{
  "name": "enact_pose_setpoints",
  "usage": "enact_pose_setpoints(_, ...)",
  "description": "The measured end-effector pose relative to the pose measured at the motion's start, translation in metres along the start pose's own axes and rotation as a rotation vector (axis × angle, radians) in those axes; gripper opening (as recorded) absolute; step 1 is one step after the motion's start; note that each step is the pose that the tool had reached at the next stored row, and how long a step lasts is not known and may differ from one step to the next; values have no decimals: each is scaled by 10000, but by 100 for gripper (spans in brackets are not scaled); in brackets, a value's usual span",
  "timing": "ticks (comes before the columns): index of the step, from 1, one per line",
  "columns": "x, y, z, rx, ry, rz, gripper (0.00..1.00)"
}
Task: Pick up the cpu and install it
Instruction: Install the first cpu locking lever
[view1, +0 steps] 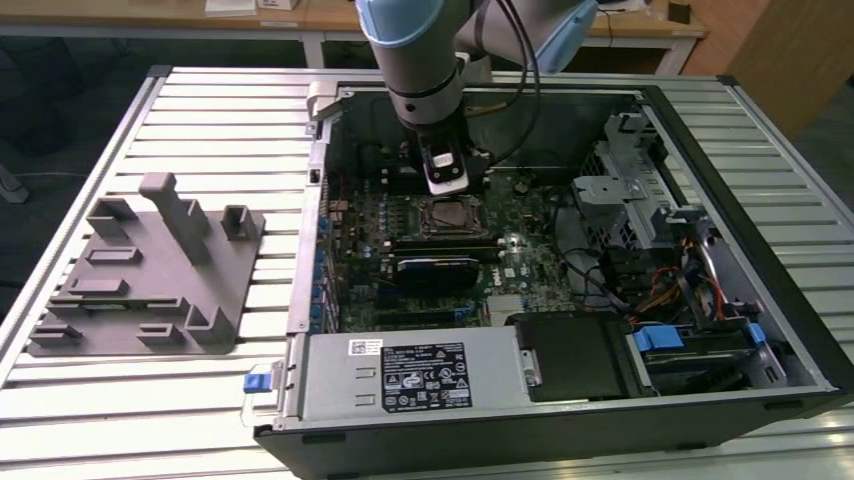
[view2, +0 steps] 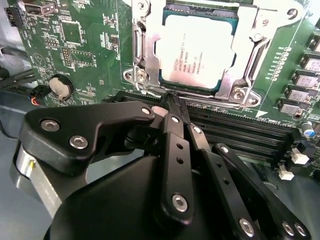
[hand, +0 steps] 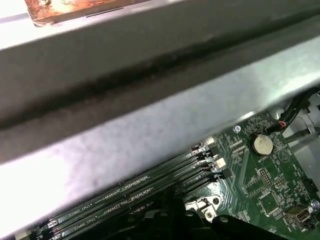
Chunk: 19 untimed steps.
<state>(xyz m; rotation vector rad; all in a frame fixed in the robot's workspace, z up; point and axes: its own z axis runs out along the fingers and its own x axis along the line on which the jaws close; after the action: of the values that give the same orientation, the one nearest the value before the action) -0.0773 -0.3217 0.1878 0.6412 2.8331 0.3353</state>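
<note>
The cpu (view2: 197, 52), a silvery square chip with a thin green rim, lies flat inside the metal socket frame (view2: 142, 55) on the green motherboard (view2: 85, 45). In the exterior view the cpu (view1: 446, 215) sits mid-board inside the open computer case (view1: 787, 330). My gripper (view2: 170, 99) hovers just beside the socket's edge, over the memory slots (view2: 240, 130), its black fingers (view2: 176, 145) brought together at the tips with nothing between them. In the exterior view the gripper (view1: 446, 186) hangs right above the socket.
A grey plastic holder block (view1: 147, 270) rests on the slatted table at the exterior view's left. The power supply (view1: 414, 375) fills the case's near side, and drive cages and cables (view1: 654, 270) crowd the exterior view's right. A coin battery (hand: 262, 144) sits near the memory slots (hand: 150, 180).
</note>
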Motion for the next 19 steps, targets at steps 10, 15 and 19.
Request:
enact_pose_setpoints(10,-16,27,-92,-2,-12,49,11)
enact_pose_setpoints(15,-33,55,-191,14,-35,130,11)
enact_pose_setpoints(19,-40,67,-235,24,-54,197,11)
